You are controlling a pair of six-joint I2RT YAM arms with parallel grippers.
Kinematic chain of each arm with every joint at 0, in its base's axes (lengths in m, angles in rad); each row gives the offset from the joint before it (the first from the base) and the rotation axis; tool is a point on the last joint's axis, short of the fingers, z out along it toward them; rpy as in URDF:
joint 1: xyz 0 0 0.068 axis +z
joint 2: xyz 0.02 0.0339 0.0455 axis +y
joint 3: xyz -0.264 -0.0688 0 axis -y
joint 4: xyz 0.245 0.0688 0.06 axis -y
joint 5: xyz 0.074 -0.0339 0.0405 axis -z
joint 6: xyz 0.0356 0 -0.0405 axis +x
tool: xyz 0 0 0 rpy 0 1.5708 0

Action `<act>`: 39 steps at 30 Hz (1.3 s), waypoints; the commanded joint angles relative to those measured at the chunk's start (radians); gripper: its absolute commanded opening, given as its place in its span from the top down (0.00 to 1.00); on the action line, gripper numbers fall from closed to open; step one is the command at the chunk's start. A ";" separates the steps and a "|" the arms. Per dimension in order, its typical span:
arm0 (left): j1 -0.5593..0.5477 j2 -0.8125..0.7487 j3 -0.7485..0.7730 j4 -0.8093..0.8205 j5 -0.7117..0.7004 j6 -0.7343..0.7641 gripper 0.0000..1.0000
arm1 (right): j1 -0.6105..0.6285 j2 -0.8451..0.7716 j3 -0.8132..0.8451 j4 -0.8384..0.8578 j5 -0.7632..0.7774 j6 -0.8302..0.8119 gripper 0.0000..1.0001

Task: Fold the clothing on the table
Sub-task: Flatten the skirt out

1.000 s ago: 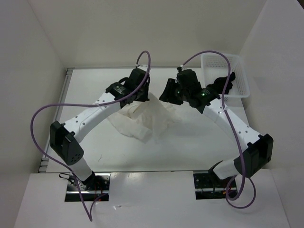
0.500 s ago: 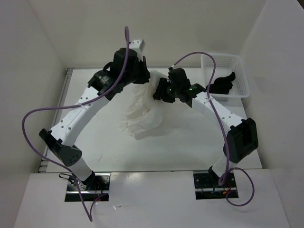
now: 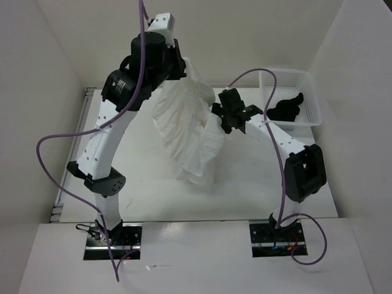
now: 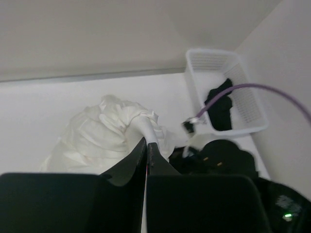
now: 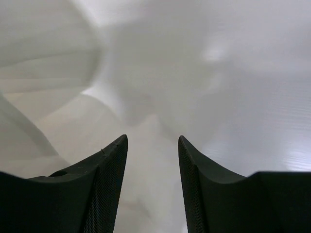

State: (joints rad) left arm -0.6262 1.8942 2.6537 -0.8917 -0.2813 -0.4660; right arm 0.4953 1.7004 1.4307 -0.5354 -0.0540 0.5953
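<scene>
The clothing (image 3: pixel 187 128), thin, white and creased, hangs in a long bunch from my left gripper (image 3: pixel 181 64), which is raised high over the back of the table (image 3: pixel 141 184). In the left wrist view that gripper (image 4: pixel 146 141) is shut on a pinched fold of the clothing (image 4: pixel 102 136). The garment's lower end reaches down to the tabletop. My right gripper (image 3: pixel 217 117) sits against the hanging cloth's right side. In its own view it (image 5: pixel 152 141) is open, with blurred white clothing (image 5: pixel 194 73) close in front and nothing pinched.
A white mesh basket (image 3: pixel 309 92) stands at the back right corner with a black cloth lump (image 3: pixel 286 109) inside; both show in the left wrist view, the basket (image 4: pixel 252 104) and the lump (image 4: pixel 221 104). White walls enclose the table on three sides.
My left arm has risen sharply, drawing the clothing up from a low heap into a hanging bunch. My right gripper has moved lower, against the cloth.
</scene>
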 commanded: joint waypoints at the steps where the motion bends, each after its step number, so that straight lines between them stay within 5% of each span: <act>1: 0.016 -0.029 -0.076 -0.056 -0.071 0.026 1.00 | -0.086 -0.010 0.043 -0.119 0.218 -0.037 0.49; 4: 0.006 -0.099 -0.341 0.014 -0.075 0.003 1.00 | -0.112 -0.036 0.095 -0.150 0.286 -0.060 0.49; 7: -0.004 -0.199 -0.631 0.146 -0.035 -0.048 1.00 | -0.112 -0.105 0.108 -0.109 0.176 -0.072 0.47; 11: -0.004 -0.271 -0.805 0.226 0.049 -0.117 1.00 | -0.101 -0.139 0.108 -0.038 -0.028 -0.054 0.42; 21: 0.019 -0.195 -0.759 0.258 0.105 -0.126 1.00 | -0.028 -0.110 0.117 0.043 -0.142 0.011 0.40; 31: 0.019 -0.054 -0.595 0.208 0.065 -0.117 1.00 | 0.038 -0.082 0.126 0.054 -0.130 0.020 0.40; 39: 0.019 -0.092 -0.563 0.198 0.074 -0.117 1.00 | 0.038 -0.013 0.117 0.063 -0.043 0.020 0.39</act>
State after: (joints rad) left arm -0.6090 1.8458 2.0243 -0.7139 -0.2047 -0.5804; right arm 0.5278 1.6619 1.5120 -0.5255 -0.1528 0.6128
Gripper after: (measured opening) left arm 0.003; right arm 0.609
